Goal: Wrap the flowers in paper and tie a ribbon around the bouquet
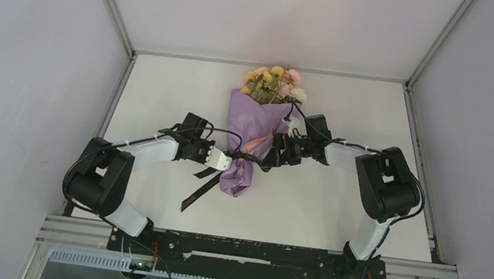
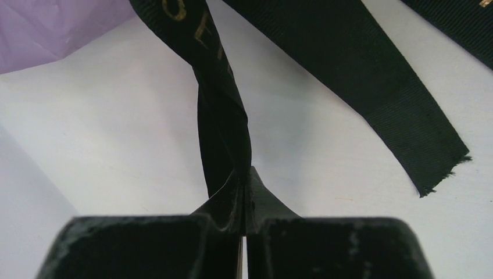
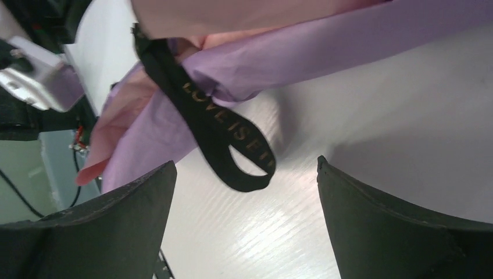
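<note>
The bouquet lies on the white table, its flowers (image 1: 273, 82) pointing away and its stems inside the lilac paper (image 1: 253, 137) cone. The black ribbon (image 1: 245, 158) crosses the cone's narrow part, and a loose tail (image 1: 200, 185) trails toward the near left. My left gripper (image 1: 225, 160) sits at the cone's left side. It is shut on a twisted strand of ribbon (image 2: 222, 116), pinched at the tips (image 2: 247, 181). My right gripper (image 3: 244, 165) is open at the cone's right side. A gold-lettered ribbon loop (image 3: 232, 142) sticks out from the paper (image 3: 325, 49) between its open fingertips, touching neither finger.
Grey walls enclose the table (image 1: 336, 209) at the left, right and back. The arms' mounting rail (image 1: 251, 252) runs along the near edge. A flat ribbon end (image 2: 378, 87) with a frayed tip lies on the table on the near side of the left gripper.
</note>
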